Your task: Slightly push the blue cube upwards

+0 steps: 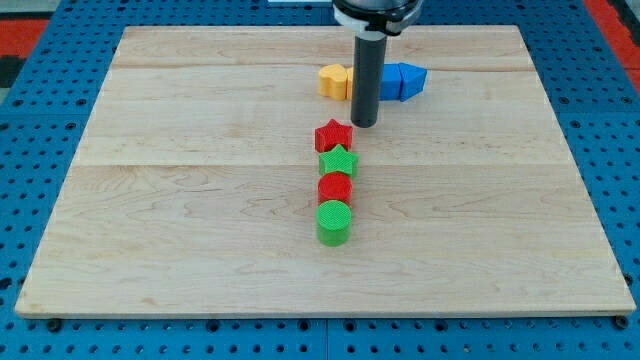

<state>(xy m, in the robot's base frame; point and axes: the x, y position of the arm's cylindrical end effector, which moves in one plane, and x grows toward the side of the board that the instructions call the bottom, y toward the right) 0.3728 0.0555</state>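
Observation:
The blue block [402,81] lies near the view's top, right of centre; its exact shape is partly hidden by the rod, and it may be two blue pieces side by side. My tip [364,124] rests on the board just below and to the left of the blue block, between it and a yellow block [334,80]. The rod covers the gap between yellow and blue. The tip is just above and right of the red star [334,135].
A column runs downward from the centre: red star, green star [338,161], red cylinder [335,187], green cylinder [334,222]. The wooden board [200,200] lies on a blue pegboard surface.

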